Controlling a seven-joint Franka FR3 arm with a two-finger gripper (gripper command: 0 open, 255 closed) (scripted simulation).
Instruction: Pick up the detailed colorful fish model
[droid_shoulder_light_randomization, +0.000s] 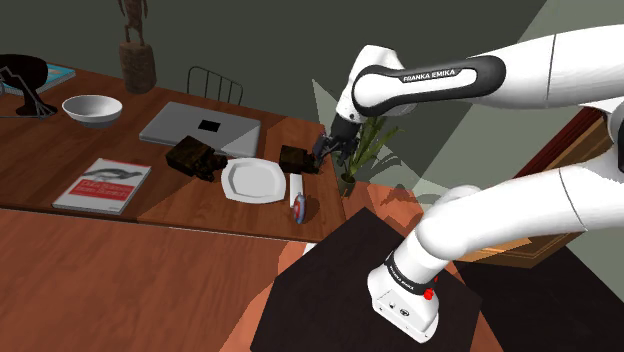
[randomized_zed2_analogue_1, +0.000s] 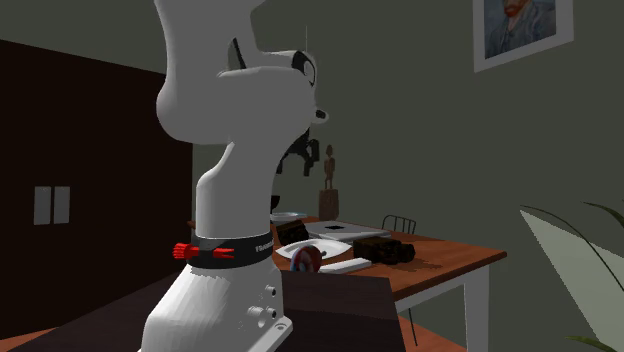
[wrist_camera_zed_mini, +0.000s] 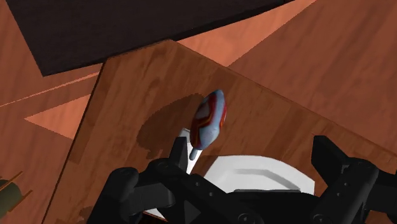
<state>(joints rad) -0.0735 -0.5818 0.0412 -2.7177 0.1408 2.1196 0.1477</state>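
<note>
The fish model (droid_shoulder_light_randomization: 299, 208), banded red, blue and white, sits on the wooden table (droid_shoulder_light_randomization: 60, 250) near the edge closest to the stand. It is just beside the white plate (droid_shoulder_light_randomization: 250, 180), on that plate's right in the shoulder view. From my wrist view the fish (wrist_camera_zed_mini: 208, 119) stands with its rounded body up and casts a round shadow on the wood. A white oblong piece (droid_shoulder_light_randomization: 296, 186) touches its end, and I cannot tell whether that piece belongs to the fish or is separate. In the second exterior view I see the fish (randomized_zed2_analogue_1: 306, 260) at the table's near edge, just past the arm's base. The gripper (droid_shoulder_light_randomization: 325, 150) hangs above the table, further in from the edge than the fish and apart from it. In the wrist view the gripper (wrist_camera_zed_mini: 251, 153) has its fingers (wrist_camera_zed_mini: 175, 149) spread wide, with nothing clasped. The fish lies just beyond the tip of one finger, and the plate's rim (wrist_camera_zed_mini: 254, 167) shows between the two. Close under the gripper in the shoulder view is a small dark block (droid_shoulder_light_randomization: 297, 158), and a second dark block (droid_shoulder_light_randomization: 195, 157) sits on the plate's other side. Further out on the table I see a grey laptop (droid_shoulder_light_randomization: 200, 125), a red-covered book (droid_shoulder_light_randomization: 103, 184) and a white bowl (droid_shoulder_light_randomization: 92, 107). A carved figurine (droid_shoulder_light_randomization: 137, 50) stands at the far side of the table, and a potted plant (droid_shoulder_light_randomization: 360, 150) stands past the table end. The arm rises from the dark stand (droid_shoulder_light_randomization: 340, 290).
</note>
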